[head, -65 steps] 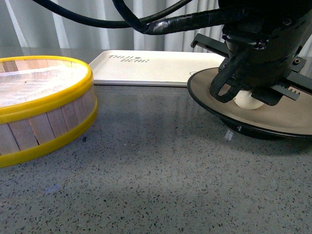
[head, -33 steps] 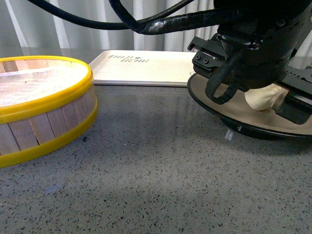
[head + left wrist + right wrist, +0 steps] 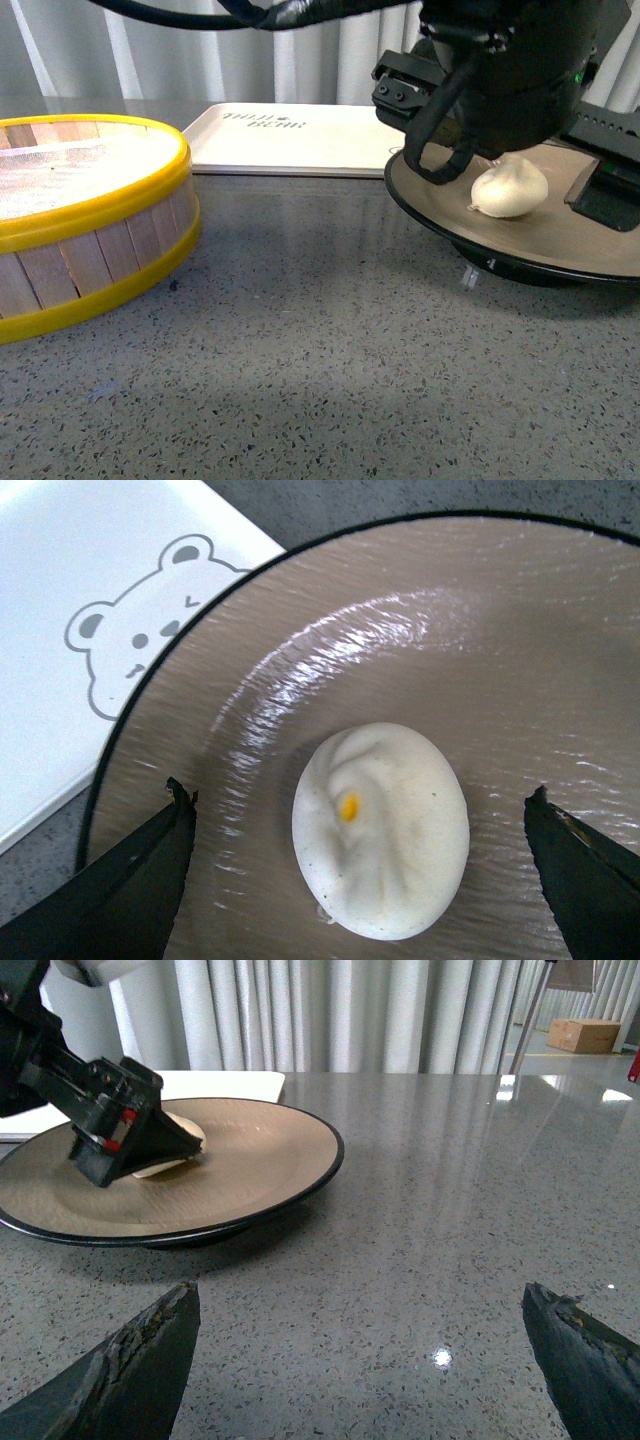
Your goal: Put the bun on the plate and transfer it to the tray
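While I read the front view from the left, the steamer basket (image 3: pixel 90 215) sits nearest, the tray (image 3: pixel 300 140) lies flat behind the middle, and the plate (image 3: pixel 560 250) stands at the right, just beside the tray. The bun (image 3: pixel 510 187) rests on the plate, touching neither finger of my left gripper (image 3: pixel 358 798), whose jaws stand wide apart either side of it. My right gripper (image 3: pixel 360 1300), low beside the plate, is also spread and empty. I judge the bun soft, light and apt to roll; the plate looks stiff and glossy, so I'd take its black rim and keep it level
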Controlling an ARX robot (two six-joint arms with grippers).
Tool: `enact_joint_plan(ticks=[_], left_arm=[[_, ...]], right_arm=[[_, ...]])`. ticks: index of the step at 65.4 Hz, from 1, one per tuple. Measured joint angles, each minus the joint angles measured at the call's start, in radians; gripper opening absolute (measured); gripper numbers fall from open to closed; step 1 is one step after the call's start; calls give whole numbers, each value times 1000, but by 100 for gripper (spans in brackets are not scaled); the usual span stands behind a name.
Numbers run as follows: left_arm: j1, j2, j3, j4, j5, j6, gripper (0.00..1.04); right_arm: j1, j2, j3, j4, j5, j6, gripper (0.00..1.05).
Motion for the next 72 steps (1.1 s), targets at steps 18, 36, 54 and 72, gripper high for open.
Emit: enact_joint_plan(ticks=[18,36,54,72], left_arm=[[51,-152,-71,58,3,-32,98],[209,-506,-384,217,0,-78,98],[412,-791,-619,247,-2,-83,94],[695,-1123,-1090,497,139,-141,44]], right_arm=[[0,0,0,0,0,0,96],[0,0,0,0,0,0,96],[0,0,0,0,0,0,96],[0,0,0,0,-1,0,96]])
